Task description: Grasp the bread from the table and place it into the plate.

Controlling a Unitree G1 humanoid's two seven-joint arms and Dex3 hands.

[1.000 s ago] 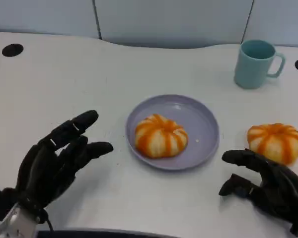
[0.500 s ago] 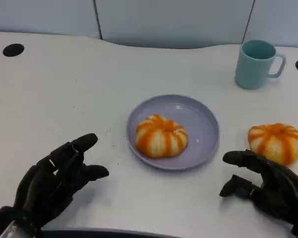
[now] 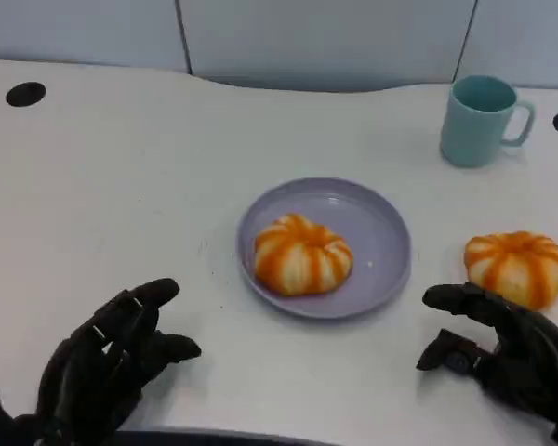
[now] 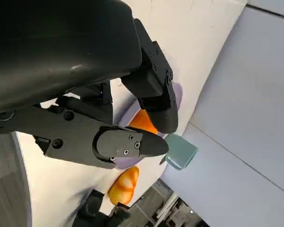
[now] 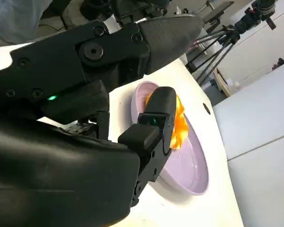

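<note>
A striped orange-and-white bread (image 3: 302,254) lies on the lilac plate (image 3: 379,232) at the table's middle. A second, similar bread (image 3: 516,267) sits on the bare table to the plate's right. My right hand (image 3: 507,353) hovers just in front of that second bread, fingers apart, holding nothing. Near the front edge at the left, my left hand (image 3: 107,367) is spread and empty, well clear of the plate. The left wrist view shows the bread on the plate (image 4: 143,121) past the fingers and the other bread (image 4: 124,184). In the right wrist view, the plate (image 5: 182,163) and its bread (image 5: 180,120) lie beyond the fingers.
A teal mug (image 3: 479,121) stands at the back right, also in the left wrist view as the mug (image 4: 180,151). Two dark round holes (image 3: 25,93) mark the tabletop's far corners. A grey wall runs behind the table.
My left hand has drawn back from beside the plate toward the near edge and sunk lower in the picture. The right hand has barely shifted. Both breads stay put.
</note>
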